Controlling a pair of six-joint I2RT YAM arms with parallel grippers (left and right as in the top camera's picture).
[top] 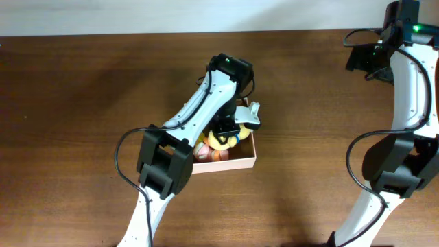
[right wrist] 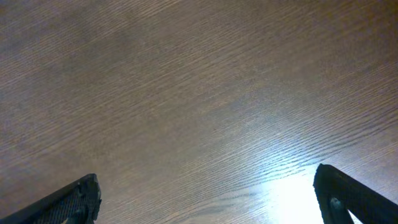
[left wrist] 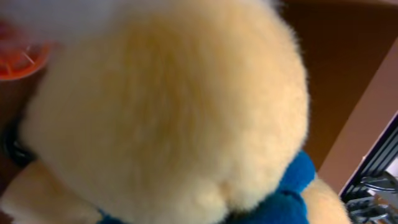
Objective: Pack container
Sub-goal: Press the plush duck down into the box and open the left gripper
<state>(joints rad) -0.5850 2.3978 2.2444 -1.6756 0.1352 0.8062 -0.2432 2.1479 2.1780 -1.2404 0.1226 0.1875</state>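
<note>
Yellow plush [left wrist: 168,106] fills the left wrist view, lying in the container [top: 230,165] beside other small toys [top: 206,152] in the middle of the desk [top: 82,103], the left gripper [top: 230,130] right on it with jaws hidden but nearly shut. Placing looks in hand; next calls for release and a straight lift clear of the container's walls. Far right, the right gripper [right wrist: 210,198] hangs wide open, empty, over bare desk.

The table [top: 82,89] is dark brown wood with fine, straight grain. Along its far edge runs a pale, plain strip [top: 137,14]. Directly beneath the right tool [right wrist: 207,177], a bright white glare [right wrist: 292,196] washes out the grain.
</note>
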